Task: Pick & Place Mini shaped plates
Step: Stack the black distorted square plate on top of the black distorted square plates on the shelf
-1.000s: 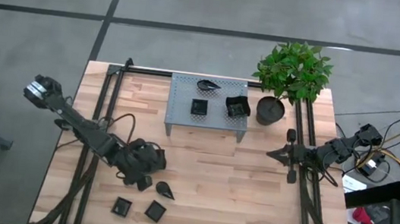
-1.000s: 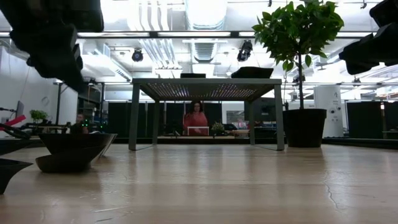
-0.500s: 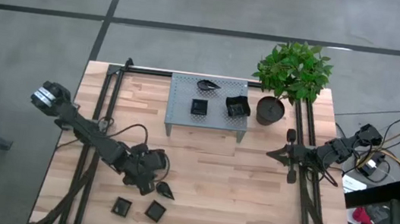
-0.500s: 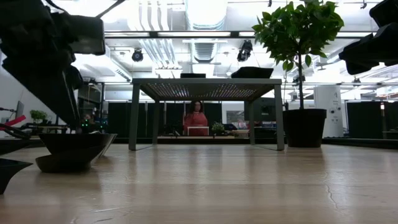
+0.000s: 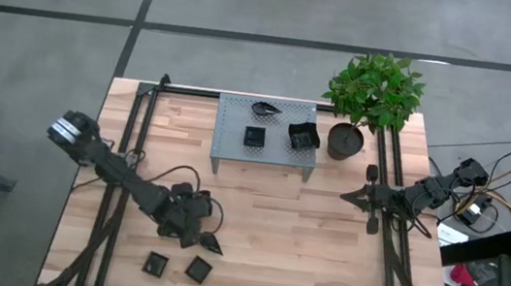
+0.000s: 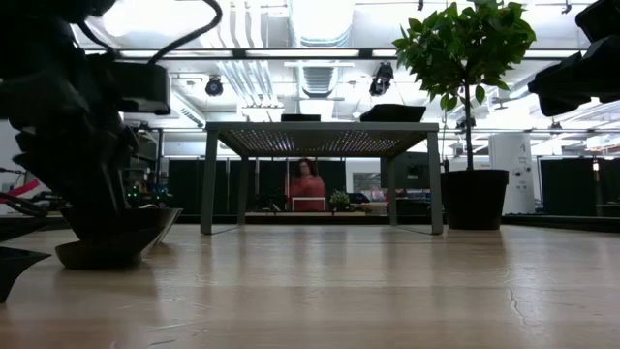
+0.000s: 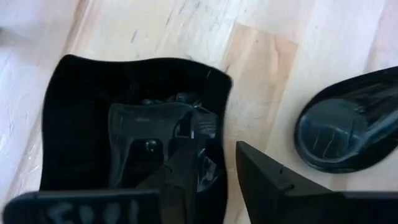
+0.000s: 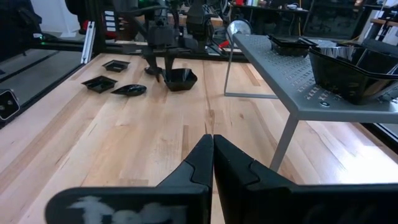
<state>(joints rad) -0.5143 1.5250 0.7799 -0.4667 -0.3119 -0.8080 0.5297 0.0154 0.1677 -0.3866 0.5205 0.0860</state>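
Note:
A black wavy-edged square plate (image 7: 81, 124) rests on its base on the wooden table, near the left front. My left gripper (image 7: 217, 149) stands open and low over it, one finger inside the dish and one outside its wall. Beside it lie a teardrop plate (image 5: 211, 245) and two small square plates (image 5: 155, 264) (image 5: 198, 270). Three more plates sit on the grey perforated stand (image 5: 231, 150): a leaf shape (image 5: 265, 109), a small square (image 5: 254, 136) and a wavy square (image 5: 303, 136). My right gripper (image 5: 371, 214) waits shut at the table's right side. My left gripper comes at the wavy plate from above, pointing down. One finger (image 7: 180, 171) stands inside the dish and the other (image 7: 264, 177) outside its side wall (image 7: 219, 106). Whether either finger touches the wall, I cannot tell. The plate sits flat on the table.
A potted plant in a black round pot (image 5: 345, 140) stands just right of the stand. Black rails (image 5: 118, 185) run along both table sides. A cable (image 5: 160, 165) loops behind my left arm. Bare wood spreads across the table's middle (image 5: 292, 245). A person sits far behind the table (image 6: 307, 184).
My left gripper has come down from well above the table onto the wavy plate, shifting a little toward the table's right and near edges. The plates have stayed where they were.

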